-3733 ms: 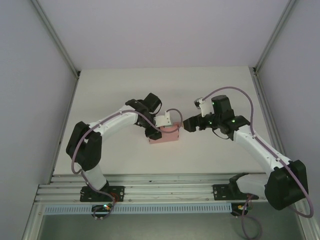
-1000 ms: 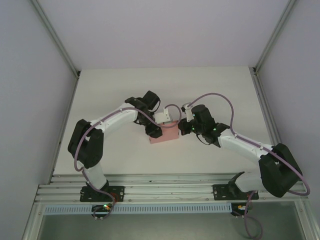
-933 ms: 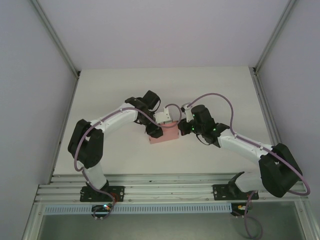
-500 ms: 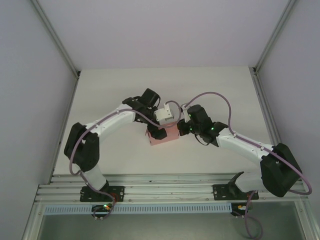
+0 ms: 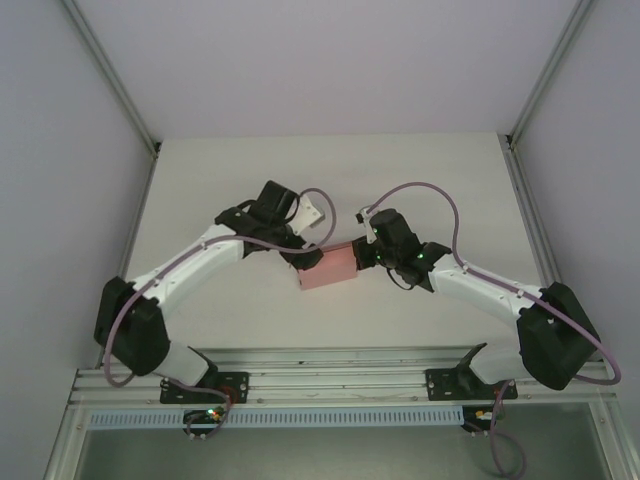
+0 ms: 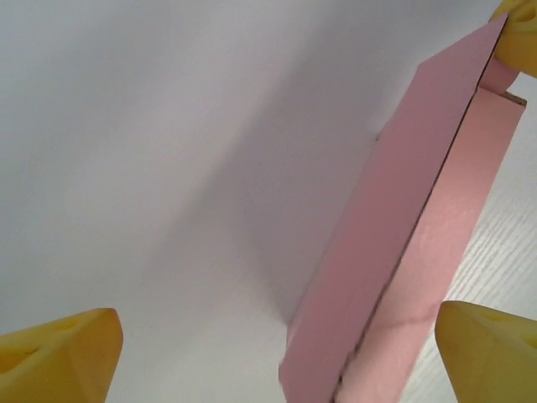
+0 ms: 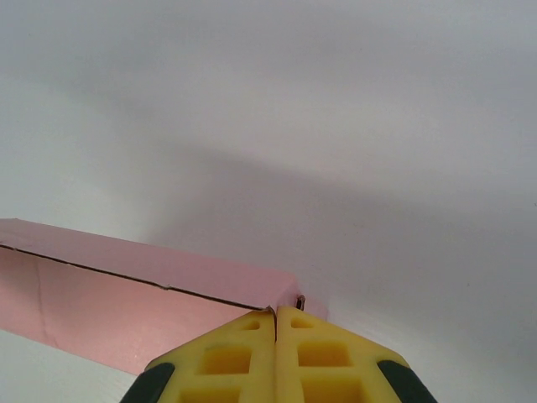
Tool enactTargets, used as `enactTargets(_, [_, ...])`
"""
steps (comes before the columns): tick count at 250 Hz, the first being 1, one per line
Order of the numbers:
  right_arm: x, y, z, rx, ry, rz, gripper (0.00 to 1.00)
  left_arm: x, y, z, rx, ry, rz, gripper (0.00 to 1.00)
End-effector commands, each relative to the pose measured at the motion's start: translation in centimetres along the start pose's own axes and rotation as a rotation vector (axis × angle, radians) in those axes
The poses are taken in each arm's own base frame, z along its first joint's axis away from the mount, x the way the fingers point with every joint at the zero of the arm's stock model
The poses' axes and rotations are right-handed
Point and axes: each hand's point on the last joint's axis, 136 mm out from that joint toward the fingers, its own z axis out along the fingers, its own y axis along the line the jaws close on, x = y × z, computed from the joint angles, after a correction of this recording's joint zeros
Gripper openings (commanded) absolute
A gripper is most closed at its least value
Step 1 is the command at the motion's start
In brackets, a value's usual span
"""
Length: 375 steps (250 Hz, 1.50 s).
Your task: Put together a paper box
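Right pincer [image 7: 275,312] pressed together at the paper box [image 5: 330,265] corner (card between its tips? we cannot tell). Left pincer [image 6: 277,329] spread wide alongside. Box sits mid-table [image 5: 430,180], lid nearly down; we reckon the last tuck is in hand, and the next move calls for a gentle press.

The left arm [image 5: 190,265] and the right arm [image 5: 480,290] are 2 chains of white tubular links joined by bulky black housings. A mauve cable [image 5: 420,190] arcs out just behind the right gripper [image 7: 275,312] and runs back along the links. A second cable [image 5: 310,198] of the same colour arcs behind the left gripper [image 6: 277,319]. Small green lights [image 5: 412,256] glow just behind the right gripper. Each gripper has 2 yellow fingers [image 7: 226,357]; the right pair show square recesses and black backing. Farthest from the grippers, black bases [image 5: 205,385] carry tiny lights.
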Motion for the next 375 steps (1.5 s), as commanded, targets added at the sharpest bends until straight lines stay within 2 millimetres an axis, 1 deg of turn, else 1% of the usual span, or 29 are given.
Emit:
enactTargets(1, [2.2,-0.5,0.6,0.029,0.069,-0.011,0.0,1.8,0.3,-2.3,-0.058,0.012,-0.203,0.89])
enactTargets(19, [2.5,-0.5,0.7,0.03,0.069,-0.011,0.0,2.5,0.0,-2.9,-0.068,0.008,-0.261,0.83])
enactTargets(39, [2.5,-0.4,0.7,0.033,0.067,-0.01,0.0,3.0,-0.5,-3.0,-0.055,0.014,-0.316,0.67])
enactTargets(71, [2.2,-0.2,0.6,0.036,0.062,-0.012,0.0,3.5,-0.8,-3.1,-0.074,0.029,-0.346,0.57])
enactTargets(77, [2.8,-0.3,1.1,0.044,0.086,-0.018,0.0,3.7,-0.9,-2.9,-0.072,0.035,-0.345,0.55])
enactTargets(96, [2.9,-0.4,1.2,0.055,0.099,-0.016,0.0,4.0,-1.1,-2.6,-0.061,0.055,-0.354,0.49])
enactTargets(108, [2.9,-0.4,1.1,0.053,0.099,-0.021,0.0,4.1,-1.3,-2.5,-0.058,0.072,-0.345,0.48])
enactTargets(134, [2.9,-0.4,1.0,0.053,0.09,-0.019,0.0,4.3,-0.7,-2.0,-0.093,0.091,-0.341,0.43])
enactTargets(159, [3.0,-0.2,0.9,0.047,0.094,-0.02,0.0,4.5,-1.1,-1.3,-0.065,0.12,-0.338,0.39])
enactTargets(195, [3.0,-0.2,0.9,0.051,0.095,-0.021,0.0,4.7,-0.6,-0.6,-0.089,0.154,-0.341,0.34])
enactTargets(221, [2.9,-0.2,0.9,0.046,0.095,-0.022,0.0,4.6,-0.4,-0.4,-0.094,0.162,-0.348,0.26])
enactTargets(248, [2.9,-0.1,0.9,0.048,0.099,-0.028,0.0,4.3,-0.6,-0.7,-0.083,0.153,-0.351,0.25])
enactTargets(277, [3.0,-0.2,0.9,0.049,0.102,-0.03,0.0,4.2,-0.3,-1.1,-0.101,0.141,-0.353,0.29])
enactTargets(297, [2.9,-0.1,0.9,0.047,0.098,-0.03,0.0,4.5,0.1,-1.1,-0.117,0.152,-0.358,0.29])
enactTargets(316, [2.9,-0.1,0.9,0.047,0.098,-0.032,0.0,4.7,0.6,-0.9,-0.136,0.159,-0.367,0.24])
enactTargets(328, [2.9,-0.1,0.9,0.05,0.099,-0.033,0.0,4.7,0.7,-0.7,-0.135,0.159,-0.367,0.2])
enactTargets(363, [3.0,-0.2,0.9,0.058,0.098,-0.033,0.0,4.1,0.3,-0.4,-0.111,0.143,-0.382,0.01])
enactTargets(375, [2.9,-0.2,0.9,0.065,0.095,-0.038,0.0,3.9,0.2,-0.4,-0.1,0.142,-0.39,0.0])
